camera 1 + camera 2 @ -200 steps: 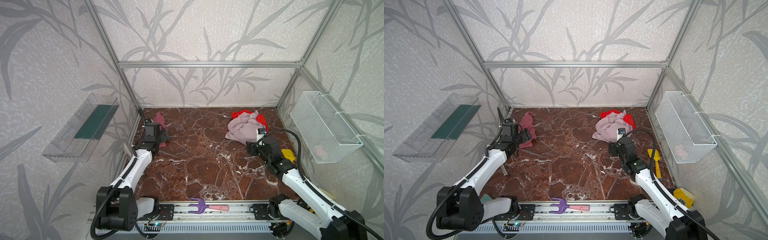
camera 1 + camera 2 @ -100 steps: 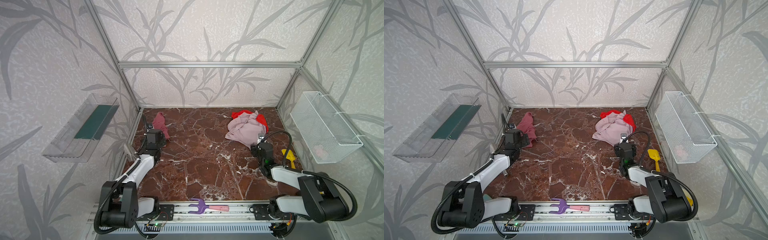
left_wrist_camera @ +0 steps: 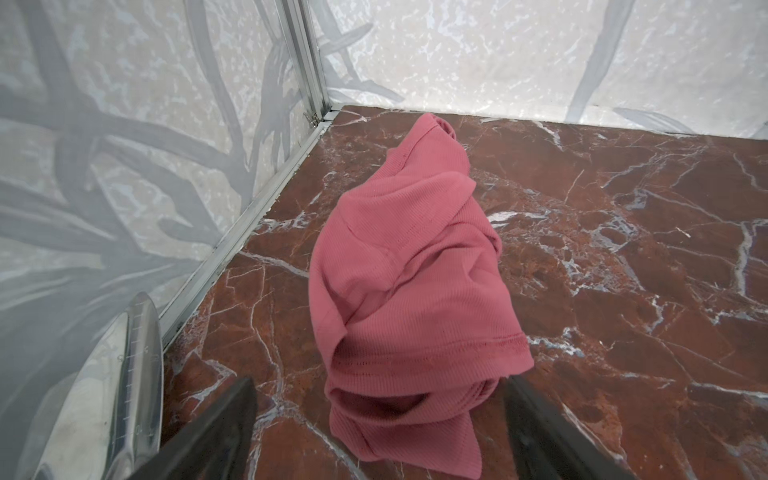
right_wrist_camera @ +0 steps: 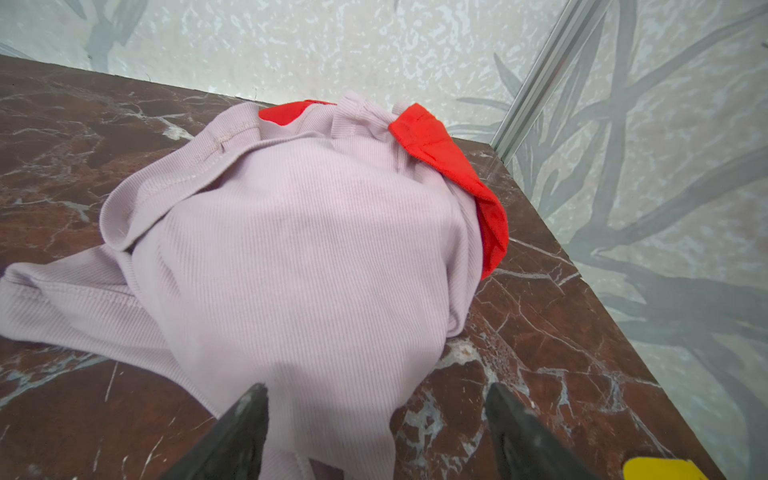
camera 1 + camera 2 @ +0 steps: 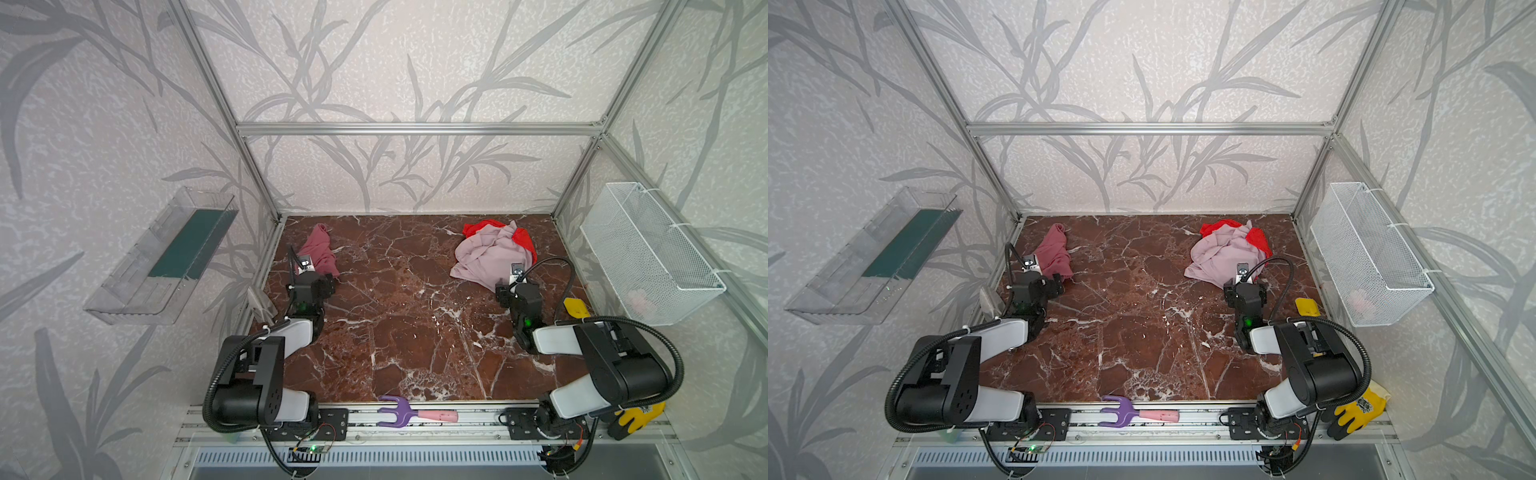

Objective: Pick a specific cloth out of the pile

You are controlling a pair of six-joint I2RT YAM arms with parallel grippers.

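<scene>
My left pincer (image 3: 378, 380) gapes empty at the cloth (image 3: 407, 270), well apart from the pile (image 4: 299, 249); my right pincer (image 4: 376, 388), open, faces the pile.

Cloths: three. One rose-pink cloth (image 5: 319, 251), alone. One lilac-pink cloth (image 5: 486, 257) plus one red cloth (image 5: 523, 241), together one pile (image 5: 1221, 257); only two cloths visible in it.
Robot arms: two, left arm (image 5: 291, 332) and right arm (image 5: 552, 338).
Grippers: two, left gripper (image 3: 378, 392) and right gripper (image 4: 378, 395).
Wall containers: two, one clear tray (image 5: 166, 257) and one wire basket (image 5: 648, 257); one pale pink item (image 5: 638, 299) inside basket, kind unclear.
Yellow scoop (image 5: 575, 307): one.
Yellow glove (image 5: 1358, 411): one.
Purple fork (image 5: 395, 411), pink handle: one.
Clear measuring cup (image 3: 129, 374): one.
</scene>
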